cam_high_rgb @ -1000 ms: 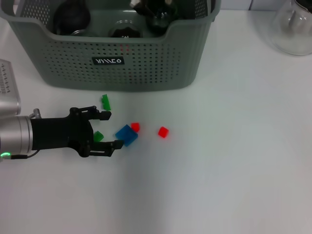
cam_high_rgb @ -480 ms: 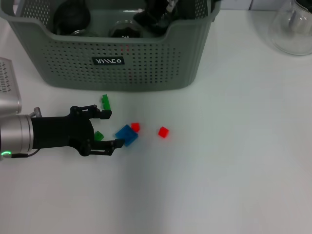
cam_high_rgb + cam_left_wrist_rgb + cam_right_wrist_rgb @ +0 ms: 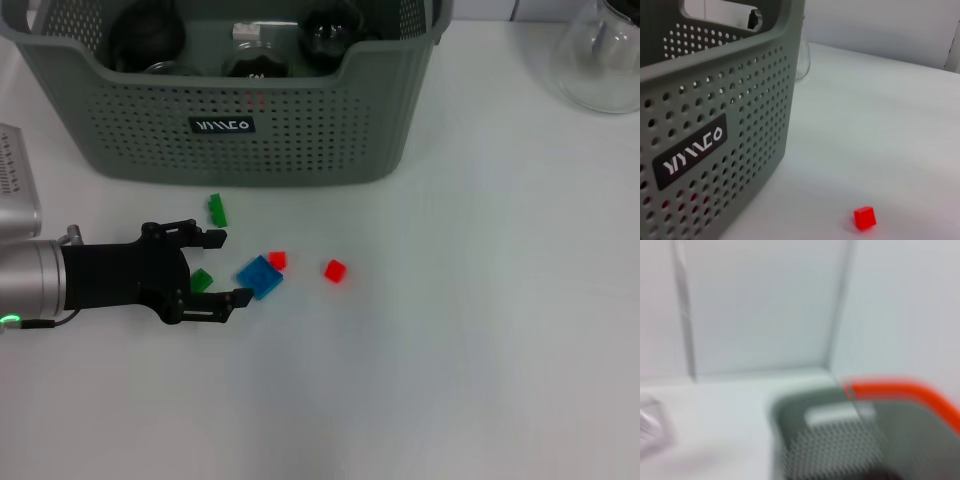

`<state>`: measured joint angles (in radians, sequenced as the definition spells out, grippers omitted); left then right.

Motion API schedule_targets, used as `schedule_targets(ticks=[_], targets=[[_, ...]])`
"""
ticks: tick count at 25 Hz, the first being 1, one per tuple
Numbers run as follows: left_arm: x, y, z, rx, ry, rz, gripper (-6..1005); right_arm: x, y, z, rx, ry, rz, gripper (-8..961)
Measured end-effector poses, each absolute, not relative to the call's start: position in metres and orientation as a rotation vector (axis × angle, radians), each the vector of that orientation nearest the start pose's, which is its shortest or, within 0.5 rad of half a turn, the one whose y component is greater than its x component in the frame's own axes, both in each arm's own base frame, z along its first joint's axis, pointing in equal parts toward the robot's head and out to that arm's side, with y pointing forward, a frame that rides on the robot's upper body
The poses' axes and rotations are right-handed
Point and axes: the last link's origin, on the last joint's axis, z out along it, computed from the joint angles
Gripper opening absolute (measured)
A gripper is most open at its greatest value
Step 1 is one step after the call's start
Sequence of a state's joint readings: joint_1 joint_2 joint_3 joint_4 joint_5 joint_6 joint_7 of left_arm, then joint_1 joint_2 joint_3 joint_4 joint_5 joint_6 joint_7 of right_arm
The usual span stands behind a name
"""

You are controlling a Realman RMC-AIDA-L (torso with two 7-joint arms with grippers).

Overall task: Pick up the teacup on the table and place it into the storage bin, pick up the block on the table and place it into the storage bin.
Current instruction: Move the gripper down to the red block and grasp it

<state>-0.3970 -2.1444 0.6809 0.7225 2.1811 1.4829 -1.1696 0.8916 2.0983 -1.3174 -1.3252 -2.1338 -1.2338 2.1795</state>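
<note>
The grey-green storage bin [image 3: 300,130] stands at the back of the table, and its labelled wall [image 3: 715,140] fills the left part of the left wrist view. Dark round vessels [image 3: 148,35] lie inside it; I cannot single out the teacup among them. Loose blocks lie in front of the bin: a blue one [image 3: 260,276], two red ones [image 3: 335,270] [image 3: 277,260] and two green ones [image 3: 217,210] [image 3: 201,281]. My left gripper [image 3: 227,268] lies low over the table, open, with the small green block between its fingers and the blue block just past its tips. The right gripper is out of view.
A clear glass vessel [image 3: 600,50] stands at the back right corner, also seen behind the bin's corner [image 3: 804,60]. One red block [image 3: 865,218] lies on bare white table. The right wrist view shows a blurred bin [image 3: 830,445] with an orange edge [image 3: 900,387].
The dark arm shape that hung over the bin's back right has gone from view. The left gripper has barely shifted, a little to the left; the blocks have not moved.
</note>
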Motion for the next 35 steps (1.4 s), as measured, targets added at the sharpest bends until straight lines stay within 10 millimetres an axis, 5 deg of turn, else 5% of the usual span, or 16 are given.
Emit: schedule_targets(ticks=[5,8,11,18,27,35], targets=[[-0.31,0.287,-0.025,-2.76,-0.496,-0.398,860,0.022,0.348,0.016,-2.92,-0.025,0.423,803],[-0.31,0.287,-0.025,-2.759,-0.495,-0.398,860,0.059,0.324,0.0,-3.105,0.038,0.235,823],[-0.31,0.287,-0.025,-2.759,-0.492,-0.397,860,0.081,0.321,-0.014,-3.157,0.146,0.059,818],[-0.31,0.288,-0.024,-2.759,-0.488,-0.396,860,0.122,0.34,-0.076,-3.086,0.378,-0.399,809],[-0.308,0.289,-0.024,-2.765,-0.48,-0.401,860,0.133,0.361,-0.121,-2.979,0.39,-0.484,803],[-0.309,0.289,-0.024,-2.766,-0.48,-0.392,860,0.134,0.361,-0.131,-2.961,0.387,-0.44,799]])
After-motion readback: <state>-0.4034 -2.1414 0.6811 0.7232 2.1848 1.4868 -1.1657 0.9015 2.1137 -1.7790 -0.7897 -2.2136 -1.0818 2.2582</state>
